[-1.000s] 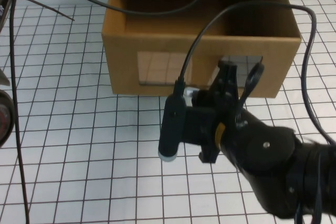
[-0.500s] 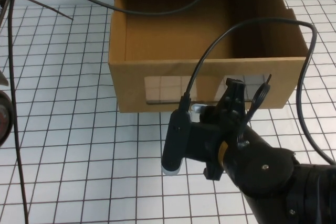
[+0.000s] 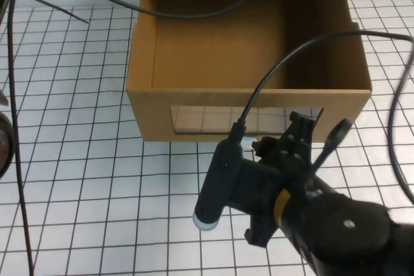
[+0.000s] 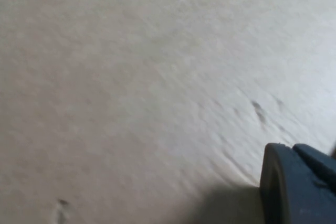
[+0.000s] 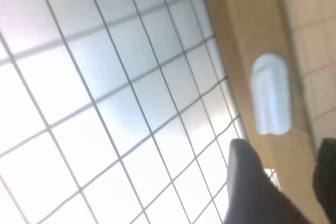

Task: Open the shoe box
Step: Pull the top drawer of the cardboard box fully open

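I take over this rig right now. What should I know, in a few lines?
Box: far middle of the table, top open, inside looks empty.
Right gripper: open, holding nothing, just in front of the box's windowed front wall.
Left gripper: only a dark part of it shows, close to a plain beige surface; not in the high view.
Done: box is open.
To do: probably only back the right gripper away.
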Available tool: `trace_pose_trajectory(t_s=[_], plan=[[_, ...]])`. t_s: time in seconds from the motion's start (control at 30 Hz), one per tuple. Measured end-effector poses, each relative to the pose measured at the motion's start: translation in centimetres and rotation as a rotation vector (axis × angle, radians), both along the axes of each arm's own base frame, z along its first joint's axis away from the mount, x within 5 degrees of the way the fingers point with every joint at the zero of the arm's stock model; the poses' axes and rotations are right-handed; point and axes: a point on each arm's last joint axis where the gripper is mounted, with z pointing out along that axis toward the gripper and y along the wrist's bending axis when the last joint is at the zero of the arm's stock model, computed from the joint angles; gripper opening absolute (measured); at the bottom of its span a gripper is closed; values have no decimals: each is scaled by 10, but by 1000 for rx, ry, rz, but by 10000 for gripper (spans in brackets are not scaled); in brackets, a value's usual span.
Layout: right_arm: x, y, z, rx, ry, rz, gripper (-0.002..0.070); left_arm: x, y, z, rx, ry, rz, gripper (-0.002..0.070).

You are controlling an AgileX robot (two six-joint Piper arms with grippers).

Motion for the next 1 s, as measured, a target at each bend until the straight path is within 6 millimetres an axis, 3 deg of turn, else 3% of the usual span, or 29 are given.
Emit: trace_pose_trajectory(t_s=[0.2, 0.43, 0.73, 0.87, 1.0], plan=[[-34, -10, 33, 99, -5, 4, 239, -14, 3, 18, 8, -16, -42, -4], [-52, -42, 69, 250, 19, -38, 25, -51, 16, 82, -33, -190, -48, -4], [-22, -88, 113, 355, -10, -255, -10, -105, 47, 140, 59, -380, 54, -4], [-7, -123, 128, 449, -12, -351, -10, -127, 62, 152, 118, -399, 107, -4], [-6, -163, 142, 559, -25, -448, -12, -157, 77, 154, 173, -383, 132, -4]])
